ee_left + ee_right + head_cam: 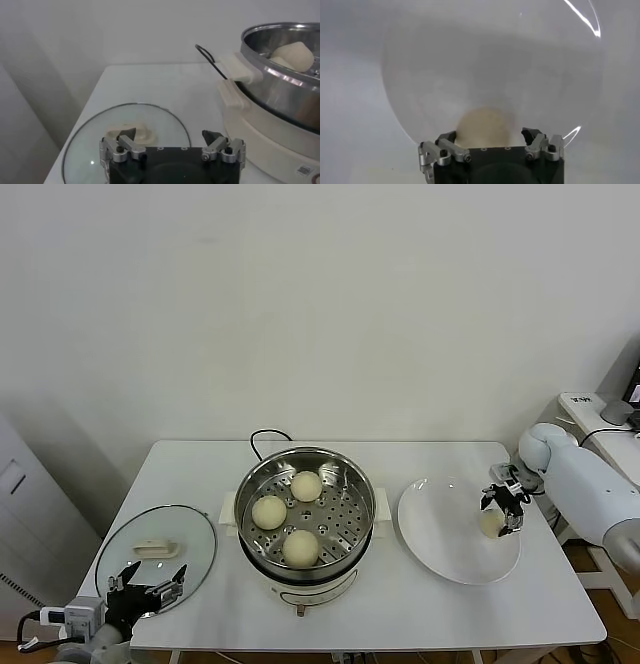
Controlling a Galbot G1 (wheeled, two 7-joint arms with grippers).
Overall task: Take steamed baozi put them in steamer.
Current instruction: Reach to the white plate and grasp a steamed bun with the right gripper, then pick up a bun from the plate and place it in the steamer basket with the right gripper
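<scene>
The steamer (352,529) stands mid-table with three steamed baozi on its perforated tray: one at the back (306,485), one at the left (269,511) and one at the front (301,548). One more baozi (491,524) lies on the right side of the white plate (440,534). My right gripper (503,512) is down over it, open, with a finger on each side; in the right wrist view the baozi (485,125) sits between the fingers of the right gripper (490,135), one finger still apart from it. My left gripper (148,579) waits open at the front left.
The glass lid (155,554) lies flat at the table's front left, right ahead of the left gripper (170,134). A black cord (262,439) trails behind the steamer (280,85). The plate's right rim is close to the table's right edge.
</scene>
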